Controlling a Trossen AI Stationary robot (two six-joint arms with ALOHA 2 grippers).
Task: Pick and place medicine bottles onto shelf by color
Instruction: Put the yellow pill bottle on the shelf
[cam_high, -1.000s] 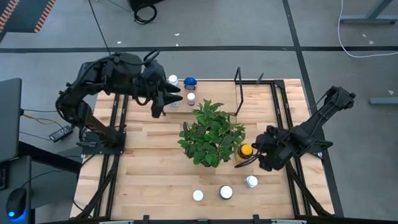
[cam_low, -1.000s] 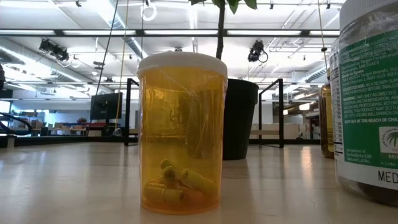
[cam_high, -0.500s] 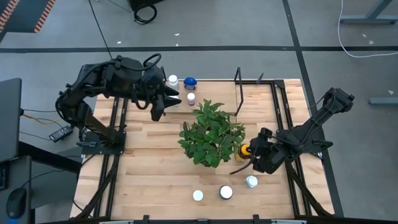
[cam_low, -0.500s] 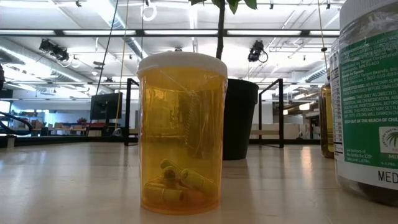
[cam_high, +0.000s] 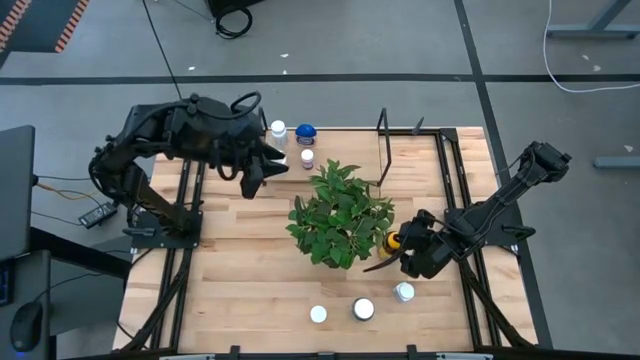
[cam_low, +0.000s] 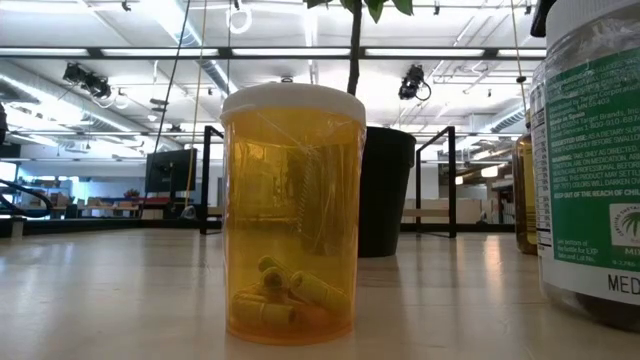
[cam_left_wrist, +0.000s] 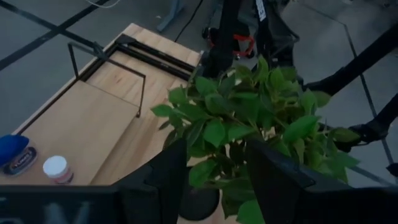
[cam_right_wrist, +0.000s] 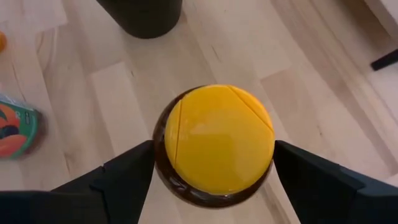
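The yellow-capped bottle (cam_right_wrist: 214, 143) is dark amber glass with a round, glossy yellow lid. It stands upright on the wooden table (cam_high: 240, 280), long axis vertical, just beside the potted plant (cam_high: 340, 213). The right gripper (cam_high: 395, 252) is over it, fingers (cam_right_wrist: 124, 177) spread wide either side of the cap, not touching. The left gripper (cam_high: 268, 165) hangs above the table's far-left area, fingers apart, empty. The table is pale butcher-block. An open hall with ceiling lights lies beyond.
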